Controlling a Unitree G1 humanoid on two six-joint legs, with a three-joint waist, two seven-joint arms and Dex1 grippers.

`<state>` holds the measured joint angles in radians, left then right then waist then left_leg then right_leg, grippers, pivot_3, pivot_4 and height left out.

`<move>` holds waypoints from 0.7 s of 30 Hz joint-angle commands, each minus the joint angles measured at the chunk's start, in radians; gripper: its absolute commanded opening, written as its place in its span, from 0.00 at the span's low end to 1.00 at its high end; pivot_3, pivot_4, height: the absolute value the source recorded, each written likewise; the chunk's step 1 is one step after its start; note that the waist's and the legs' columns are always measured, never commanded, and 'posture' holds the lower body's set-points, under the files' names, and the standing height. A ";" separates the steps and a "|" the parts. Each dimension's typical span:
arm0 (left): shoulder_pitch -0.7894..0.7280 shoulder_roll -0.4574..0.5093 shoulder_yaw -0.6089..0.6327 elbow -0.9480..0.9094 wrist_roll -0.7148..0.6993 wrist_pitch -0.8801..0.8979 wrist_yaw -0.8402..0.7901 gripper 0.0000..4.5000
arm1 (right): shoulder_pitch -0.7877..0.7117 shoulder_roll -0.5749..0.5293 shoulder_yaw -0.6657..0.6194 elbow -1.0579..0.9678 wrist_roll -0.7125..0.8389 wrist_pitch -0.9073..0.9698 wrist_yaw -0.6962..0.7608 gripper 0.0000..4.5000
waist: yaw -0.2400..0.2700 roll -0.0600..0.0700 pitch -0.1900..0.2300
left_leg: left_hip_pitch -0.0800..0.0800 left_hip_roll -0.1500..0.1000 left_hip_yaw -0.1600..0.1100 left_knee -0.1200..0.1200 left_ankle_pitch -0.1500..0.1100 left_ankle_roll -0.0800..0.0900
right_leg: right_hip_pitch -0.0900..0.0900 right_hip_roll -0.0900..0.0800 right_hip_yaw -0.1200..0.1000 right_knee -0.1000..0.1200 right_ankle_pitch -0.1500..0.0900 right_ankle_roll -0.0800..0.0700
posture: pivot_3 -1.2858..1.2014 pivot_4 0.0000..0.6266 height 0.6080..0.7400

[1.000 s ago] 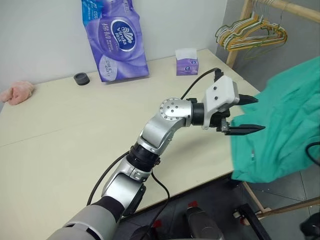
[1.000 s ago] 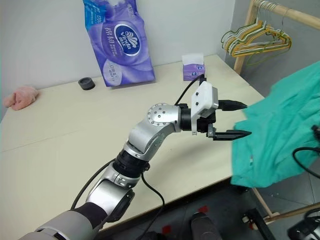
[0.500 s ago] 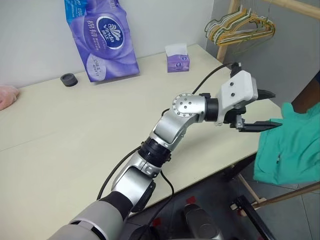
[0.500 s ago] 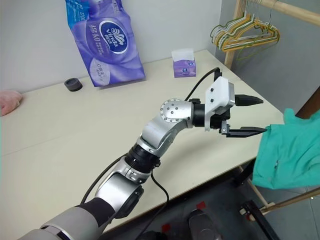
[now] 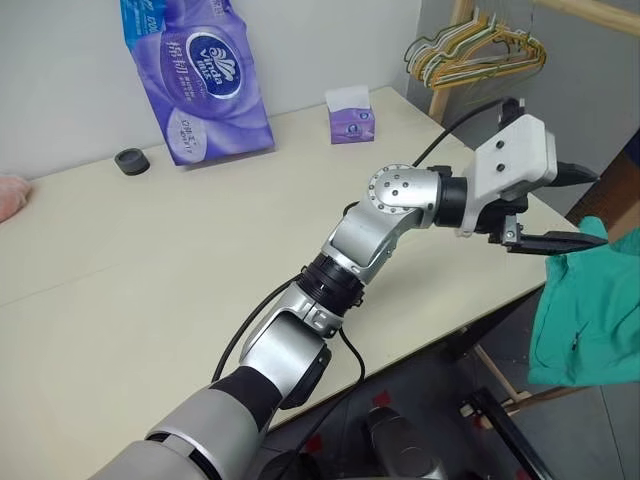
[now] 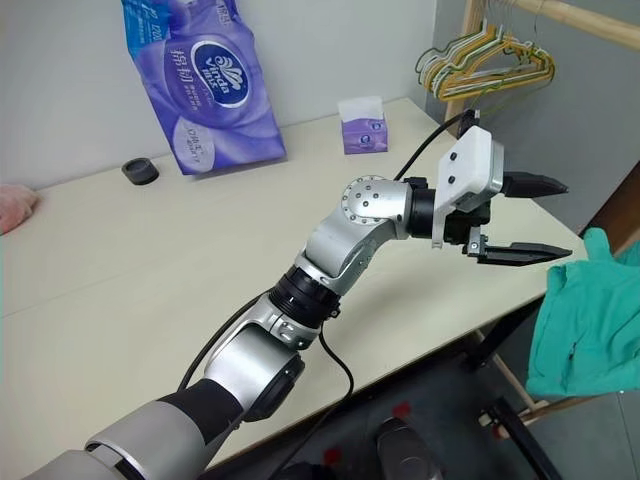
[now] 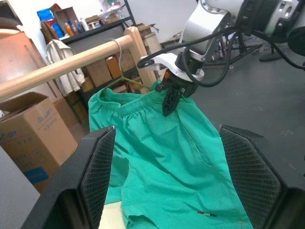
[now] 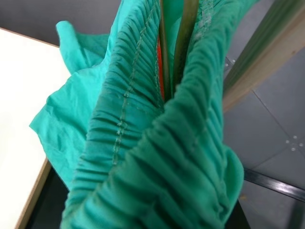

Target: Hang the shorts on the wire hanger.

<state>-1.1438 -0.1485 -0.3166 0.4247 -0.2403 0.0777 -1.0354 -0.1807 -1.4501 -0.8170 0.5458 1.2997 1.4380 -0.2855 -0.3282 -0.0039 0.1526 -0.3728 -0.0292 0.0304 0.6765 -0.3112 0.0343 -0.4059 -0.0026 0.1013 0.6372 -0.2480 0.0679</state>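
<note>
The left pincer (image 6: 545, 217) is open over the bench (image 6: 120, 270) edge; the right pincer (image 7: 167, 102) grips the shorts (image 7: 167, 152) with the hanger (image 8: 183, 38).

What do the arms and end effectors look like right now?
Left arm: silver metal segments, black joint rings, a round bolted elbow cap, a loose black cable. Left end effector: white housing, two black tapered fingers with mesh-textured pads. Right end effector: black fingers, white bracket, black cables.

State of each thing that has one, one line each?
shorts: hanging beside the table edge, waistband pinched by the right hand.
wire hanger: hook over the wooden rail, wire inside the waistband.
left hand: open, empty.
right hand: shut on the waistband.
</note>
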 commanded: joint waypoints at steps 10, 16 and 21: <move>-0.021 -0.046 -0.015 0.005 0.010 -0.050 -0.010 0.82 | -0.192 0.066 -0.154 -0.188 -0.257 0.167 0.003 0.43 | -0.006 0.001 0.001 | -0.001 0.000 0.001 -0.001 -0.002 0.002 | 0.000 0.000 0.002 -0.004 0.001 0.002 | 0.34 0.26 1.00; -0.022 -0.049 -0.018 0.015 0.006 -0.062 -0.010 0.82 | -0.184 0.112 -0.236 -0.346 -0.222 0.176 -0.085 0.89 | -0.007 0.002 0.001 | -0.003 0.001 0.001 -0.001 -0.003 0.004 | 0.000 0.000 0.002 -0.008 0.002 0.004 | 0.33 0.25 1.00; -0.017 -0.041 -0.022 0.021 0.014 -0.075 -0.007 0.82 | -0.186 0.089 -0.207 -0.565 -0.254 0.176 -0.072 1.00 | -0.009 0.002 0.000 | -0.003 0.001 0.002 -0.001 -0.003 0.004 | 0.000 0.000 0.003 -0.008 0.002 0.005 | 0.33 0.25 1.00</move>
<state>-1.1438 -0.1497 -0.3392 0.4640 -0.2290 0.0248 -1.0408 -0.3382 -1.3279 -1.0058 0.0626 1.0504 1.6064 -0.3526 -0.3374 -0.0020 0.1531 -0.3758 -0.0286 0.0327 0.6758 -0.3146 0.0384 -0.4064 -0.0029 0.1046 0.6288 -0.2456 0.0726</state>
